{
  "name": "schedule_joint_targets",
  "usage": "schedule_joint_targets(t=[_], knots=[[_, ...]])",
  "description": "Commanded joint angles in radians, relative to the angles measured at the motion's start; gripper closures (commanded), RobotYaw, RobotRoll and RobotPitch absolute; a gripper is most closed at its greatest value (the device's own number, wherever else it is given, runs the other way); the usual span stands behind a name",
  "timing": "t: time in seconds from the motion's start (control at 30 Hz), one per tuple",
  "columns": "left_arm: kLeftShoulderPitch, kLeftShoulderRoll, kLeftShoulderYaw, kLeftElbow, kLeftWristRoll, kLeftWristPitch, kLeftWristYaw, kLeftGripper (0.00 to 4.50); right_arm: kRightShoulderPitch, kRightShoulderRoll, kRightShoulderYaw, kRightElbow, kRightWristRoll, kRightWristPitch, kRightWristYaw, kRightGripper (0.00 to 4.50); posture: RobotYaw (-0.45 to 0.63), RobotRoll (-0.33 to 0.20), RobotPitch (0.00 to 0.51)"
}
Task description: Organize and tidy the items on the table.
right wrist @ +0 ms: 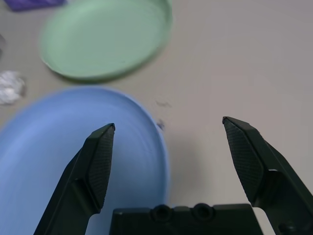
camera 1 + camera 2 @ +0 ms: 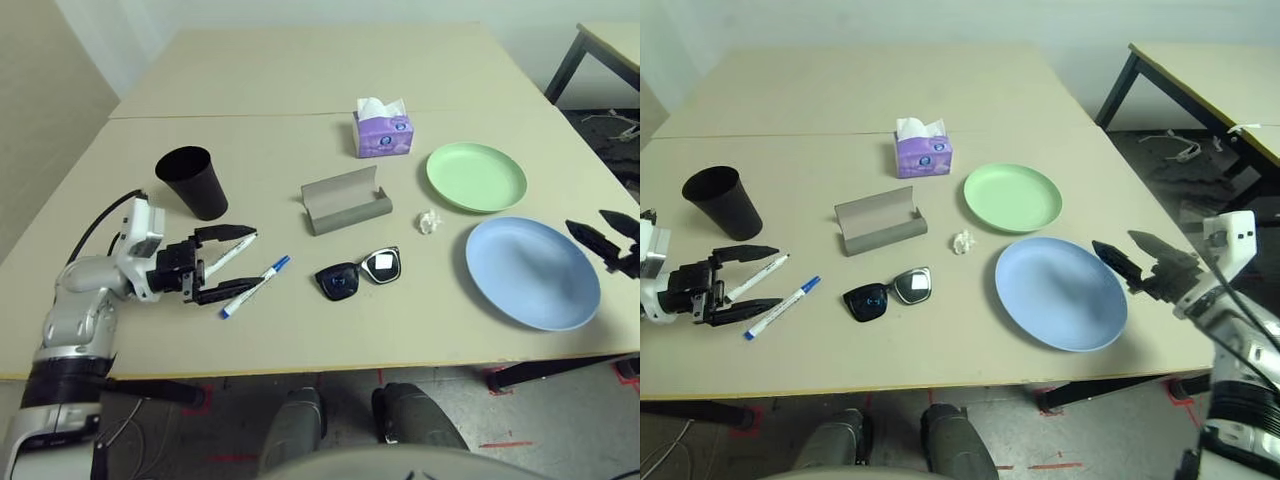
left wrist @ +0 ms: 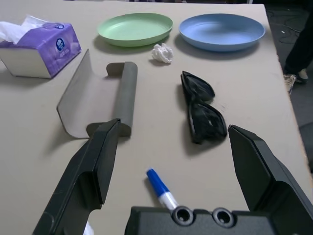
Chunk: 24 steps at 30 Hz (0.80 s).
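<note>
The left jaws, wide and empty, hang over the two markers; I'd line up with one barrel before closing. The right jaws, also wide, should straddle the blue plate's rim, which lies near the worktop's front edge; bare surface lies beyond.

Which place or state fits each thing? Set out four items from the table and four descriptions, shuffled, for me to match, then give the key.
1. black cup
2. glasses case
3. sunglasses
4. paper wad

A. lying open, grey
B. standing left of the case
C. crumpled and white
D. nearest the table's front edge

1-B; 2-A; 3-D; 4-C
</note>
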Motion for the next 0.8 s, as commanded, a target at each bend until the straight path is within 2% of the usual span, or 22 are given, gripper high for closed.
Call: schedule_joint_targets(t=[0.03, 0.13, 0.33, 0.7, 0.77, 0.8], knots=[[-0.011, -0.005, -0.017, 0.041, 0.024, -0.028, -0.012, 0.03, 0.038, -0.039, 0.007, -0.088, -0.002, 0.14, -0.041, 0.0, -0.15, 0.0, 0.11], [-0.019, -0.01, -0.022, 0.067, 0.03, -0.047, -0.012, 0.03, 0.076, -0.054, 0.022, -0.111, -0.016, 0.19, -0.047, 0.0, -0.16, 0.0, 0.11], [-0.023, -0.024, -0.027, 0.073, 0.038, -0.062, -0.004, 0.03, 0.148, -0.051, 0.057, -0.132, 0.009, 0.218, 0.042, 0.0, -0.15, 0.0, 0.105], [-0.012, -0.026, -0.022, 0.046, 0.033, -0.086, -0.004, 0.03, 0.164, -0.085, 0.148, -0.146, 0.007, 0.302, 0.142, 0.0, -0.13, 0.0, 0.093], [-0.007, -0.027, -0.022, 0.033, 0.029, -0.083, -0.002, 0.0, 0.162, -0.088, 0.163, -0.149, 0.007, 0.321, 0.147, 0.11, -0.13, 0.0, 0.093], [-0.006, -0.028, -0.022, 0.03, 0.028, -0.083, -0.001, 0.0, 0.16, -0.089, 0.168, -0.15, 0.007, 0.327, 0.149, 0.46, -0.13, 0.0, 0.093]])
